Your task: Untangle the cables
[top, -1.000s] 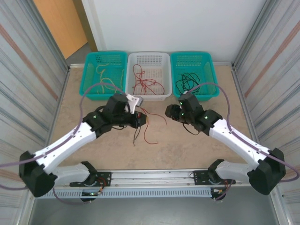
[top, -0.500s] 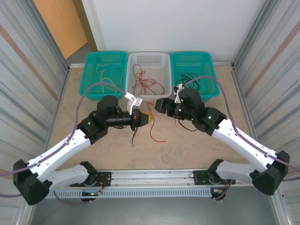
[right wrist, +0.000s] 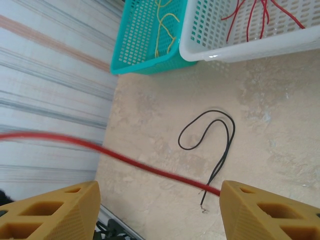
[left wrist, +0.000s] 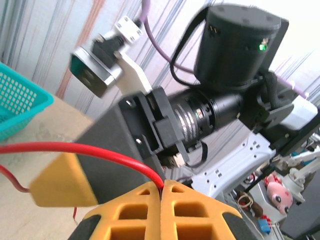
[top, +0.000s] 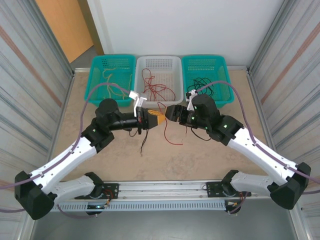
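Observation:
My left gripper [top: 156, 119] is shut on a red cable [top: 166, 134], which hangs from it and trails onto the table. In the left wrist view the yellow fingers [left wrist: 145, 205] pinch the red cable [left wrist: 100, 150] at their tips. My right gripper [top: 167, 114] is open, facing the left one almost tip to tip. In the right wrist view the red cable [right wrist: 150, 167] runs across the gap of the right gripper [right wrist: 160, 210], touching the right fingertip [right wrist: 265, 210]. A black cable [right wrist: 215, 140] lies looped on the table below; from above the black cable [top: 144, 142] lies under the left gripper.
Three baskets stand along the far edge. The left teal basket [top: 95, 85] holds cream cables, the white basket [top: 159, 60] holds red ones, and the right teal basket [top: 226, 85] holds black ones. Corrugated walls close both sides.
The left gripper has lifted and swung right with the red cable. The right gripper has moved left to meet it and opened wider. The red cable's tail has shifted right.

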